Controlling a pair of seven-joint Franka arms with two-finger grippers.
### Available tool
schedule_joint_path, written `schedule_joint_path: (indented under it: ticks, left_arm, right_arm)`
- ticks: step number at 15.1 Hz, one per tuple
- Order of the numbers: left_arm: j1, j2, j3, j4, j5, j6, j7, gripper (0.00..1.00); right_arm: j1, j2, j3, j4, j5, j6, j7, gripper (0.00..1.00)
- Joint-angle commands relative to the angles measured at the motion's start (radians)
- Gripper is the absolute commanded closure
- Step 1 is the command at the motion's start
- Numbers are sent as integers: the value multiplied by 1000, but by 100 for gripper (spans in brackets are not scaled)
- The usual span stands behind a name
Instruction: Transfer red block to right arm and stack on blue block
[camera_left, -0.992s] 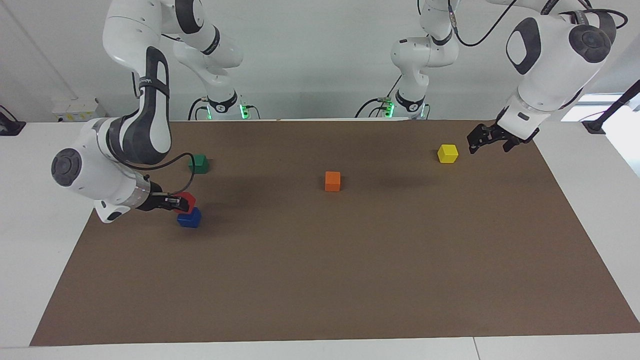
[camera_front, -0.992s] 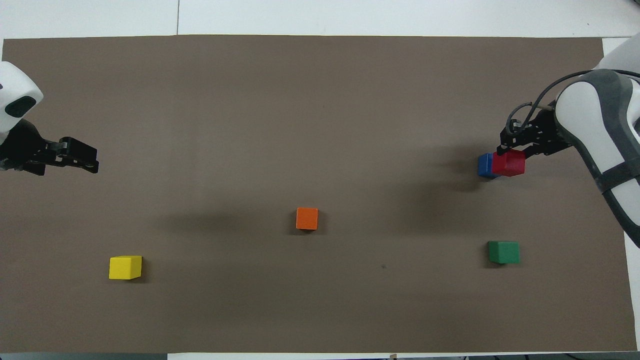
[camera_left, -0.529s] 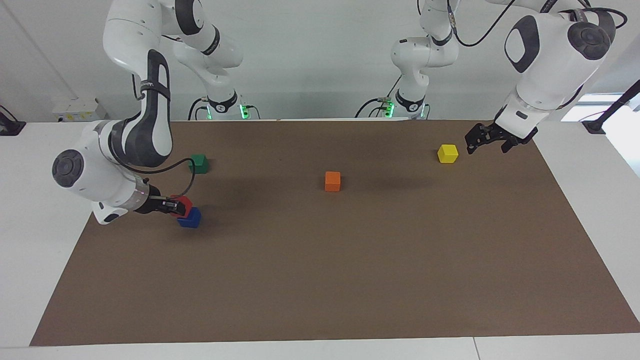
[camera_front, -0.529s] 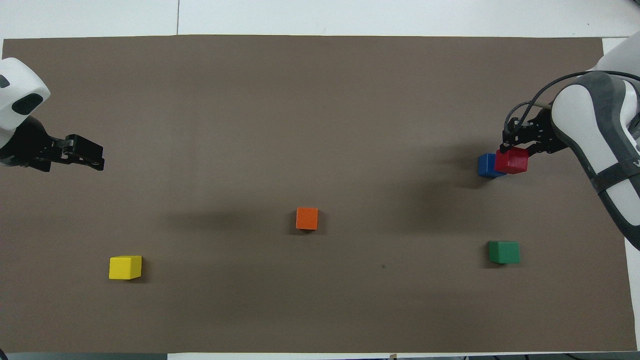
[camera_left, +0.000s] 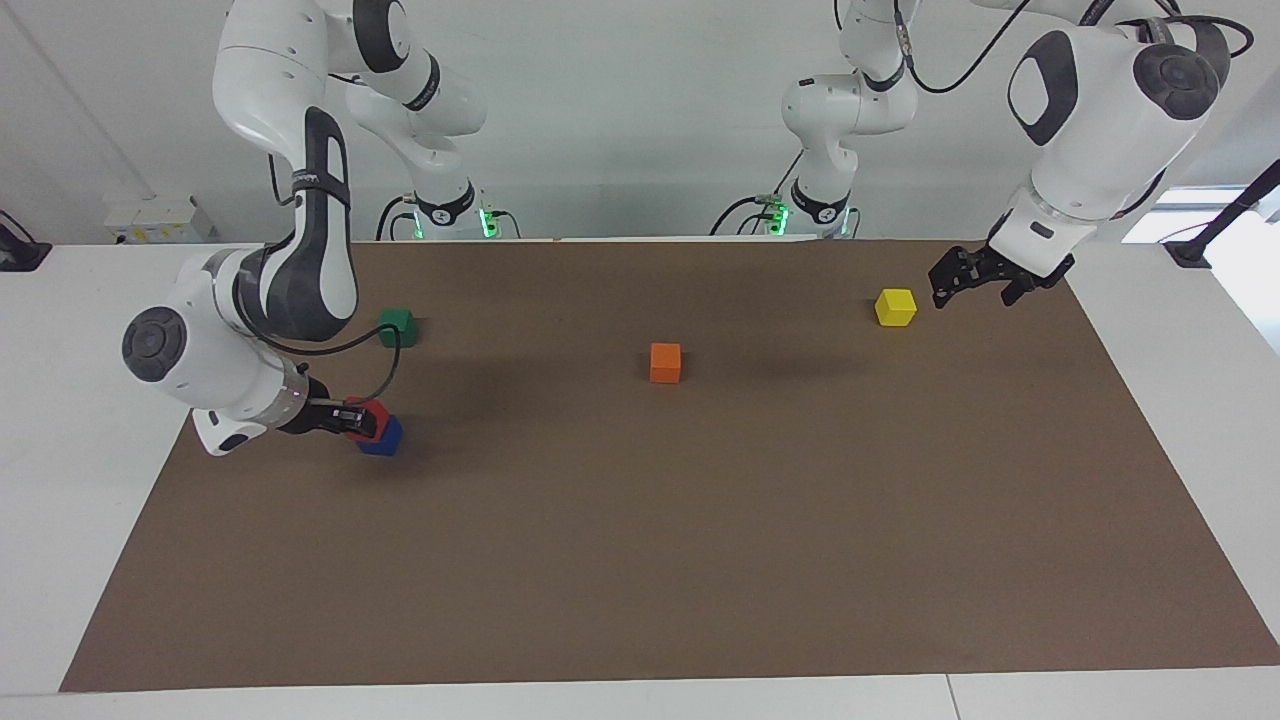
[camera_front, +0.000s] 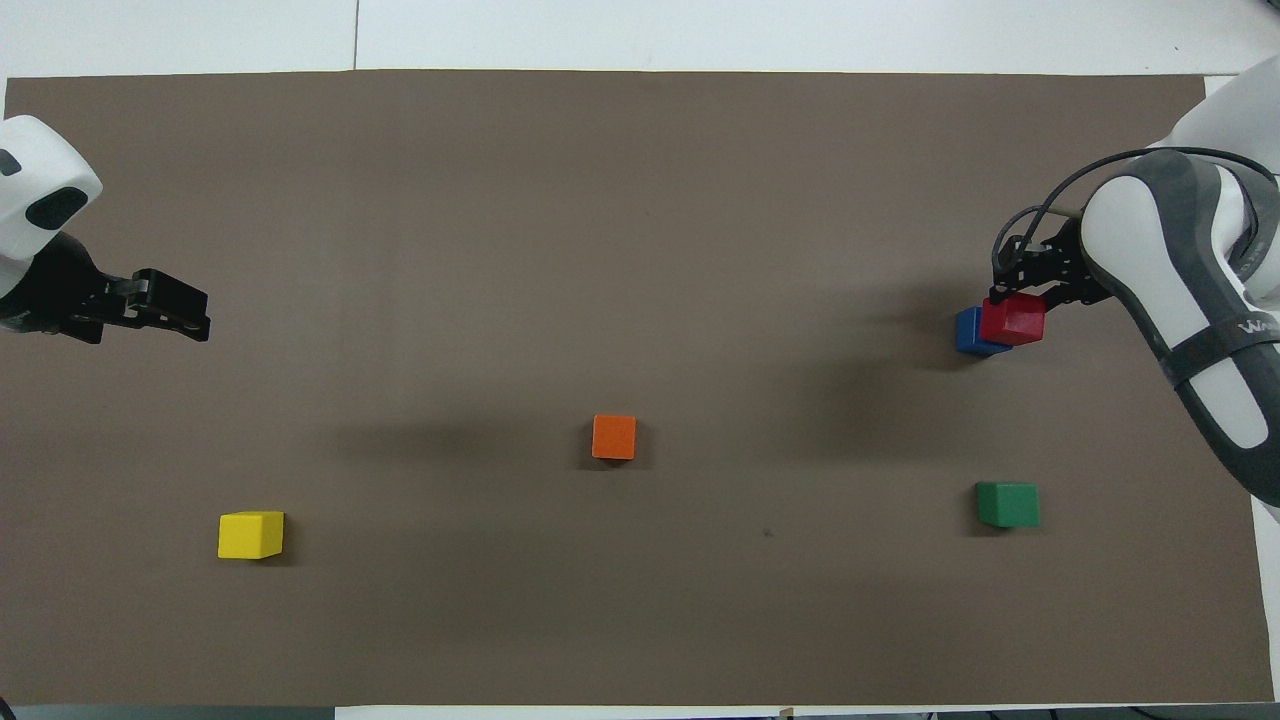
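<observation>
Inspector: What is recorded of the handover?

Assessor: It is judged complete. The red block (camera_left: 369, 414) is clamped in the right gripper (camera_left: 354, 419) and is carried over the blue block (camera_left: 384, 437), at the right arm's end of the brown mat (camera_left: 700, 560).

Inspector: Is the stack made?

Assessor: Not yet. The red cube is seen offset from the blue one; whether they touch cannot be told. Alignment and release are left.

Inspector: And the left gripper (camera_left: 946, 281)?

Assessor: It is held released and empty, waiting high above the mat.
</observation>
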Motion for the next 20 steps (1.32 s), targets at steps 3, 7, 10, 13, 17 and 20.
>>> schedule_joint_path:
  ticks: [3,7,10,13,17,20]
  left_arm:
    - [6,2,0,15,-6,-13,8,0]
    - [6,2,-2,15,-6,-13,8,0]
    - [6,2,-2,15,-6,-13,8,0]
    - [6,2,-2,15,-6,-13,8,0]
    - [6,2,-2,15,-6,-13,8,0]
    - [6,2,-2,15,-6,-13,8,0]
  right_arm:
    - [10,-6,9,-17,-37,15,36,100]
    - [13,-6,9,-22,-37,23,37,100]
    - [14,-7,9,-31,-37,34,36,100]
    - [14,-9,9,-37,-37,43,37,100]
    - [13,-9,9,-37,-37,43,37,26]
    - [13,-9,9,-35,-35,43,37,1]
